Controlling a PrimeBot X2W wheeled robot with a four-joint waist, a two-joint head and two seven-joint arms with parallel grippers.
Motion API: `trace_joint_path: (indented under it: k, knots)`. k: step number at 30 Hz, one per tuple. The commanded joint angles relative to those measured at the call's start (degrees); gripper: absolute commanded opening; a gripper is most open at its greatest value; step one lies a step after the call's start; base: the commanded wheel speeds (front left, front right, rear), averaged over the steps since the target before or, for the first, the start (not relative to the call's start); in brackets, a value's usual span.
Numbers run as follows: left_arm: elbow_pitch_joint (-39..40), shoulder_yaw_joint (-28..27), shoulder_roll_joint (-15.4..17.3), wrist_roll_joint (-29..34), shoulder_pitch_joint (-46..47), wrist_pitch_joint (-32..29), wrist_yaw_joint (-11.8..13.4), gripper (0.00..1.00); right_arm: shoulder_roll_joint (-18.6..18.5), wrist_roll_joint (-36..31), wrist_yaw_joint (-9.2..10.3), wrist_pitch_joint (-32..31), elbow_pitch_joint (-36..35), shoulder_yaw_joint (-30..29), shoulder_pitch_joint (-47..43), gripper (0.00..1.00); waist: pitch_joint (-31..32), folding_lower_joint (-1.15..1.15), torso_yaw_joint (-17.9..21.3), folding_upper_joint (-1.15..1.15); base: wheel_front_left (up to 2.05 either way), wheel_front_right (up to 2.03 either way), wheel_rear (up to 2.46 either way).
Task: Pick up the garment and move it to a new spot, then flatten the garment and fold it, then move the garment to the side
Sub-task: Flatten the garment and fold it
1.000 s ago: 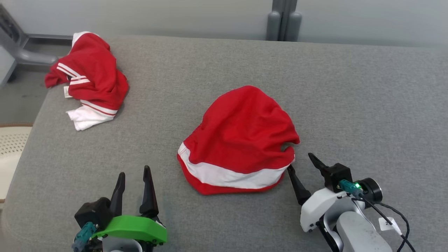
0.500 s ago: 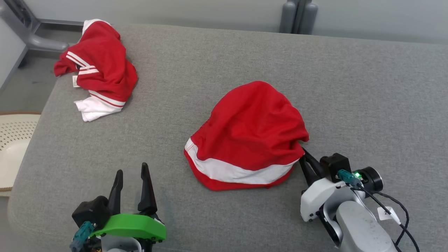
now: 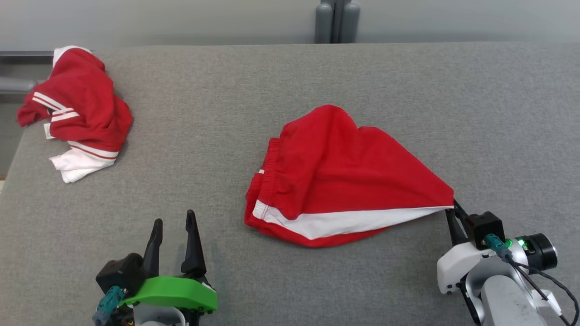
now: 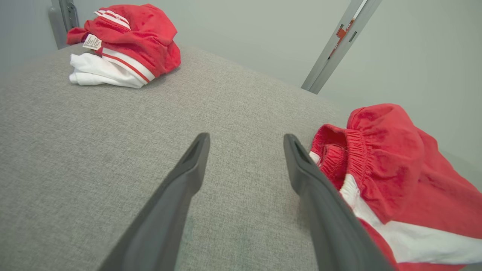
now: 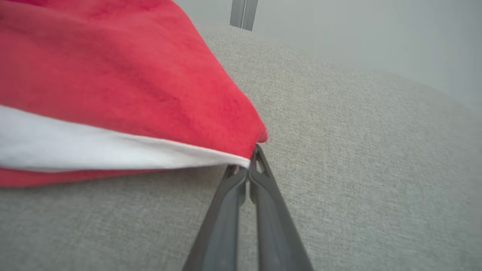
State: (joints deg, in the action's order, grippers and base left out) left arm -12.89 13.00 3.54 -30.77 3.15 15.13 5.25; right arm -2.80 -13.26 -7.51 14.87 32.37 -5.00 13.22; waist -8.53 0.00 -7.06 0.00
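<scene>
The garment (image 3: 344, 176), red shorts with a white band (image 3: 344, 222), lies near the middle of the grey worktop (image 3: 204, 113), a little toward 3 o'clock in the head view. Its corner at 4 o'clock is drawn out to a point. The right end effector (image 3: 453, 209) is closed tight on that corner, its fingers (image 5: 222, 226) pressed together with the cloth pinched between the tips. The cloth runs taut from the grip back to the elastic waistband (image 3: 272, 167), which bunches at the garment's 9 o'clock side. The left end effector (image 3: 174, 218) sits at 7 o'clock of the head view, spread wide and holding nothing. In the left wrist view the waistband is just beside its right finger. The other garment (image 3: 77, 108), also red and white, lies crumpled at 10 o'clock by the worktop's far left corner, well apart from the first.
</scene>
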Motion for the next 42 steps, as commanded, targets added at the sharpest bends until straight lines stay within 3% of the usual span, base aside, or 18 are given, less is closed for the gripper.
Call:
trace_joint_path:
  k: [1, 5, 6, 7, 8, 9, 14, 19, 22, 33, 42]
  knots:
    - [-0.1, -0.1, 0.0, 0.6, 0.5, 0.0, -0.2, 1.0, -0.1, -0.7, 0.04, -0.4, -0.6, -0.8, -0.2, 0.0, -0.6, 0.0, 1.5, 0.0, 0.0, 0.0, 0.0]
    - [-0.3, -0.2, -0.2, 0.7, 1.1, 0.0, -0.5, 1.0, -0.1, -1.2, 0.04, -0.9, -1.0, -1.3, 0.1, 0.0, -0.9, 0.0, 2.3, 0.0, 0.0, 0.0, 0.0]
    - [-0.4, -0.3, -0.2, 0.8, 1.2, 0.0, -0.5, 1.0, -0.2, -1.3, 0.04, -0.8, -1.2, -1.4, 0.1, 0.05, -1.0, 0.0, 2.4, 0.0, 0.0, 0.0, 0.0]
    - [-0.4, -0.4, -0.3, 0.8, 1.3, 0.0, -0.6, 1.0, -0.2, -1.2, 0.04, -0.7, -1.2, -1.7, 0.1, 0.43, -1.0, 0.0, 2.6, 0.0, 0.0, 0.0, 0.0]
    - [-0.4, -0.5, -0.3, 0.8, 1.3, 0.0, -0.7, 1.0, -0.2, -1.0, 0.04, -0.6, -1.2, -1.8, 0.1, 0.68, -0.9, 0.0, 2.7, 0.0, 0.0, 0.0, 0.0]
    - [-0.5, -0.6, -0.3, 0.9, 1.3, 0.0, -0.7, 1.0, -0.2, -0.5, 0.04, -0.5, -1.2, -2.0, -0.1, 1.0, -0.8, 0.0, 3.0, 0.0, 0.0, 0.0, 0.0]
    - [-0.9, -1.6, -0.4, 1.0, 1.1, 0.0, -1.1, 1.0, -0.2, 1.7, 0.04, 0.0, -1.1, -3.0, -1.7, 1.0, 0.4, 0.0, 3.7, 0.0, 0.0, 0.0, 0.0]
    - [-0.4, -1.9, -0.5, 1.7, 0.7, 0.0, -4.1, 1.0, -0.1, 4.9, 0.04, 0.4, -3.2, -3.0, -3.6, 1.0, 2.3, 0.0, 4.4, 0.0, 0.0, 0.0, 0.0]
    - [-0.6, -2.6, -0.5, 2.3, 0.2, 0.0, -4.7, 1.0, -0.2, 6.8, 0.04, 0.4, -5.7, -2.6, -4.5, 1.0, 3.4, 0.0, 4.9, 0.0, 0.0, 0.0, 0.0]
    - [-0.9, -3.4, -0.6, 5.0, -2.7, 0.0, -5.4, 1.0, -0.1, 12.2, 0.04, 0.3, -15.9, -0.1, -8.3, 1.0, 8.7, 0.0, 6.1, 0.0, 0.0, 0.0, 0.0]
    - [-0.1, -4.2, -0.6, 8.8, -4.9, 0.0, -4.9, 1.0, -0.1, 15.8, 0.04, 0.4, -19.2, 3.9, -10.4, 1.0, 10.5, 0.0, 6.4, 0.0, 0.0, 0.0, 0.0]
